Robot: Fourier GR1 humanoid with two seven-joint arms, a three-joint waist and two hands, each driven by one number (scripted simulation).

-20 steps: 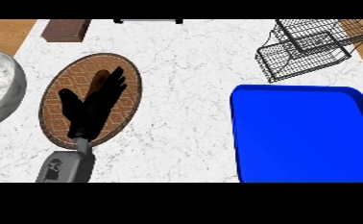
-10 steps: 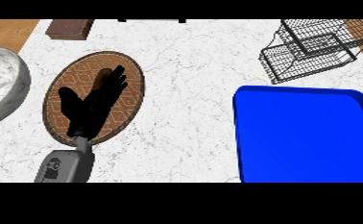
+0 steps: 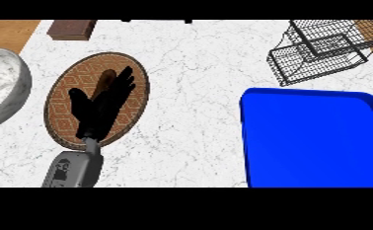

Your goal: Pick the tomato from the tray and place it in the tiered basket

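Where marble veins run, glossy blue tray, wire tiered basket.

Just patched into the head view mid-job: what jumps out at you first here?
The bright blue tray at lower right grabs the eye first; no tomato shows on it. Next is the left hand, open with straight fingers over the brown patterned oval mat at left. The black wire tiered basket sits at upper right.

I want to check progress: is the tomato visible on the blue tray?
No, the blue tray shows only its bare blue surface.
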